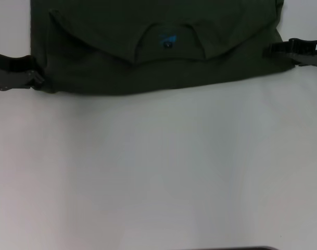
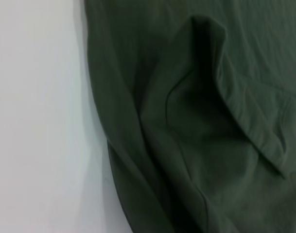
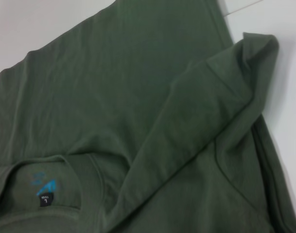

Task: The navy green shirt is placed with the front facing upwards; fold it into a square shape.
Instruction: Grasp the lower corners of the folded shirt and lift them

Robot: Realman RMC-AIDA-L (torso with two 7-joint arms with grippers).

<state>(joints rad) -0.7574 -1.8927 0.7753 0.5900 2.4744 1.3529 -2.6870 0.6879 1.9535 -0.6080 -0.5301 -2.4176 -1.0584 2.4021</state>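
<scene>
- Head view: the white bench [image 1: 158, 172] fills the near part, bare and flat.
- Farther back lies the navy green shirt [image 1: 96, 73]. It is partly folded over itself on the bench, and its near edge runs almost straight across.
- The shirt's collar [image 1: 166, 44] sits in the middle and opens toward the robot. A blue print [image 1: 167, 39] shows inside it.
- The left claw [image 1: 37, 80] is at the shirt's left near corner, right at the edge of the cloth. I cannot tell if it is open or closed, or if it grips the cloth.
- The right claw [image 1: 273, 49] is at the shirt's right edge, a bit farther back. I cannot tell if it is open or closed either.
- Left wrist view: the green cloth [image 2: 196, 126] lies in soft folds beside the white bench [image 2: 36, 116].
- Right wrist view: a folded flap of the shirt [image 3: 220, 97] lies over the body. Inside the collar is the blue print [image 3: 43, 183] and a small black tag [image 3: 46, 199].
</scene>
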